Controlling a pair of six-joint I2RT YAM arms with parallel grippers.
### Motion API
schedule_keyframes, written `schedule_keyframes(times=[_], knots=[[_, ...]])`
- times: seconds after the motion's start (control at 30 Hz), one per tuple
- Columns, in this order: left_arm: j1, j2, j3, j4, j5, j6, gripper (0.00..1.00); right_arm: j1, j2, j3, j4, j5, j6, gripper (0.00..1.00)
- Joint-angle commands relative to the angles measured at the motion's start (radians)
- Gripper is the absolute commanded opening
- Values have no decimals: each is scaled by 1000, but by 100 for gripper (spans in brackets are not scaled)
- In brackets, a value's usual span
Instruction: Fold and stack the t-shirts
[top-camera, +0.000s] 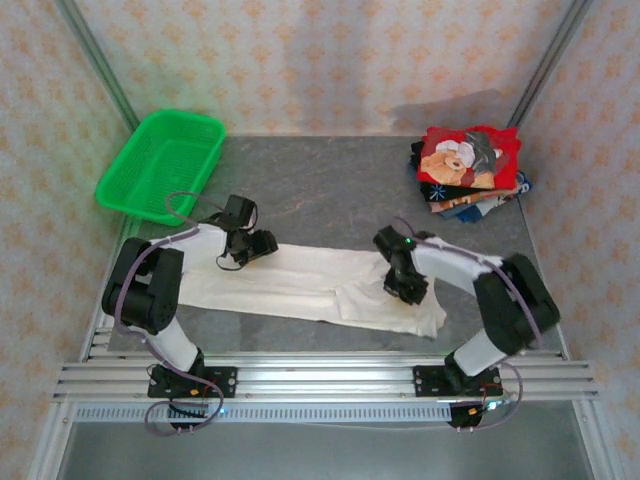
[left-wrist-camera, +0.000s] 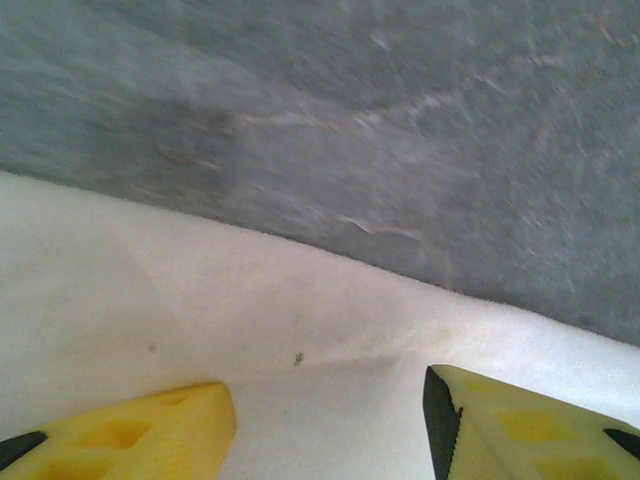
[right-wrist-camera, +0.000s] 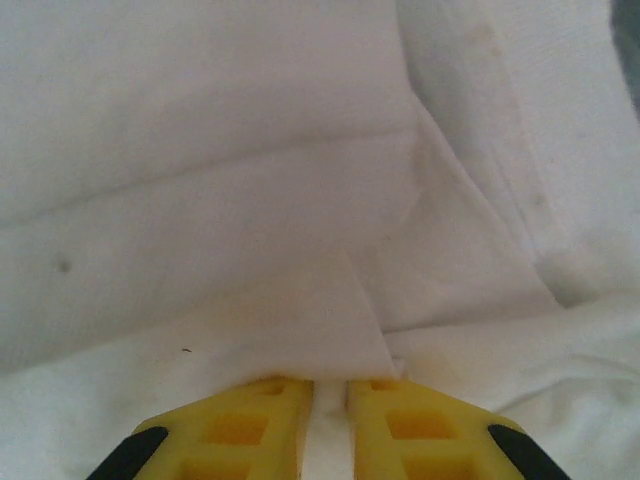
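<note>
Right wrist view: apparently mid-fold, pinching off-white shirt (right-wrist-camera: 250, 200) in right tool (right-wrist-camera: 330, 388), left tool (left-wrist-camera: 328, 400) spread at far edge. Next: close left, lift, fold.

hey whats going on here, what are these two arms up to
A white shirt lies in a long strip across the table, already partly folded. The left end effector is open and sits low over the shirt's far edge near one end. The right end effector is nearly closed and seems to pinch a fold of cloth near the other end. A stack of folded shirts, topped by a red one with a teddy bear, sits at the far right corner. A green basket sits far left.
</note>
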Motion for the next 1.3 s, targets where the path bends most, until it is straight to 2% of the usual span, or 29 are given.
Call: schedule_keyframes(times=[0.0,0.17,0.3,0.33,0.4,0.47,0.67,0.8,0.9,1.0,1.1,1.2,1.27], knots=[[50,65,-34,-183,-138,-28,58,-40,174,178,78,87,-58,19],[54,5,45,-296,-198,-61,62,-95,461,598,1,108,-134,21],[61,-83,161,-401,-273,-92,71,-150,694,1032,-105,98,-187,25],[64,-104,196,-427,-290,-94,82,-158,744,1145,-129,73,-208,27],[69,-141,257,-478,-327,-91,87,-161,804,1319,-173,44,-251,33],[76,-179,304,-516,-354,-83,89,-160,812,1413,-192,17,-297,40],[127,-298,290,-572,-347,-101,89,-161,610,1366,-169,-16,-428,62],[182,-386,202,-605,-302,-109,89,-161,409,1171,-80,-117,-516,74],[213,-422,143,-618,-265,-87,89,-161,282,977,18,-213,-506,79],[258,-417,96,-631,-222,-77,89,-157,241,851,65,-297,-449,79],[288,-391,58,-604,-187,-78,87,-131,254,776,94,-293,-414,76],[304,-360,22,-550,-176,-85,83,-123,316,749,114,-279,-351,62],[321,-325,-12,-504,-167,-95,75,-123,371,746,122,-259,-315,52]])
